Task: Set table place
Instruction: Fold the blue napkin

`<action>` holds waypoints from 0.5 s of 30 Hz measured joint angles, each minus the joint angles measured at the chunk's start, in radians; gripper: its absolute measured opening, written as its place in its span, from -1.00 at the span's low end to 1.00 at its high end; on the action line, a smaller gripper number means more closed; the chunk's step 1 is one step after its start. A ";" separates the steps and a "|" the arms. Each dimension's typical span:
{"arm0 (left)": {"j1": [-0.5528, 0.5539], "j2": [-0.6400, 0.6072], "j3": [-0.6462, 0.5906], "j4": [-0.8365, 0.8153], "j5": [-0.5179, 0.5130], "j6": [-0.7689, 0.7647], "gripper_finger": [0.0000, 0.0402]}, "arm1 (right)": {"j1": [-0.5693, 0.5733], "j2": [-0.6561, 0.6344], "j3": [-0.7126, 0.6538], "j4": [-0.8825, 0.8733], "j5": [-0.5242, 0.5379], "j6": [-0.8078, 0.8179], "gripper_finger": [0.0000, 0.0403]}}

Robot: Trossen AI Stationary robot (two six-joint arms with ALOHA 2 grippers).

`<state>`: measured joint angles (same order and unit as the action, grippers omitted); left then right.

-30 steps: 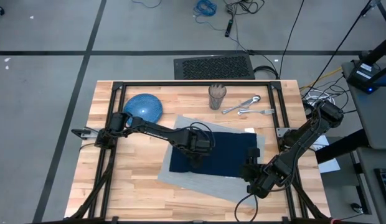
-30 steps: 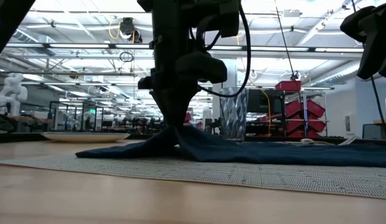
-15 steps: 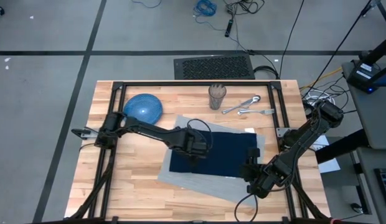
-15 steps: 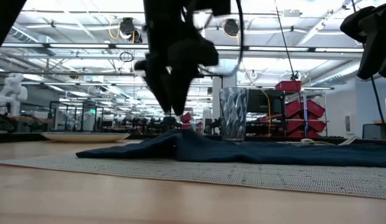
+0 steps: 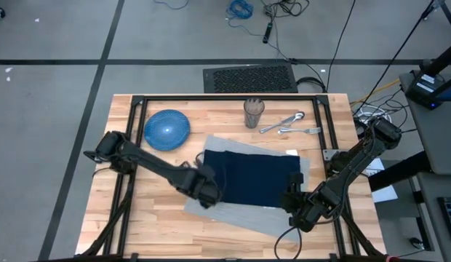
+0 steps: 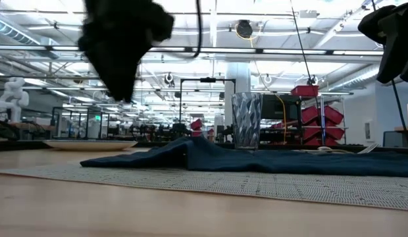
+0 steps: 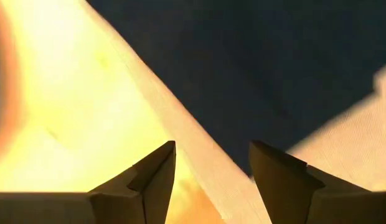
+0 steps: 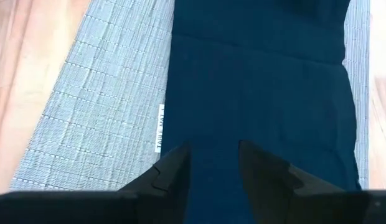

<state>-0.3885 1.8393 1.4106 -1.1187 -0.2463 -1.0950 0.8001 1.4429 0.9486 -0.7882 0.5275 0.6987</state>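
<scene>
Hovering: my left gripper (image 5: 206, 195), fingers apart and empty, over the placemat (image 5: 233, 212) corner beside the napkin (image 5: 254, 178); right gripper (image 5: 292, 206) parted, empty.

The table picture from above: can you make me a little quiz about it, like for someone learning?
1. True or false: the napkin lies on the placemat.
2. What stands nearest the cup: A the plate, B the cutlery, C the left gripper?
3. Fill in: the left gripper's fingers are ____ and hold nothing.

Key
1. True: the blue napkin rests on top of the grey placemat.
2. B: the cutlery lies just beside the cup at the table's far edge.
3. Open: it hangs over the placemat's left edge. The right gripper waits at the placemat's right end.
</scene>
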 joint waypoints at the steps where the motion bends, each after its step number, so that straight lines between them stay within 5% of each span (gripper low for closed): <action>1: -0.011 0.001 -0.033 0.045 0.036 -0.019 -0.06 | 0.000 0.000 0.000 0.002 0.000 0.000 -0.40; 7: -0.051 0.002 -0.157 0.320 0.119 -0.085 -0.06 | 0.000 0.000 0.000 0.008 0.000 -0.002 -0.40; 15: -0.021 0.002 -0.176 0.324 0.094 -0.154 -0.06 | 0.000 0.000 0.000 0.010 0.000 -0.017 -0.40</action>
<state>-0.4097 1.8408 1.2343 -0.7949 -0.1521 -1.2488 0.8001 1.4429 0.9485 -0.7784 0.5280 0.6819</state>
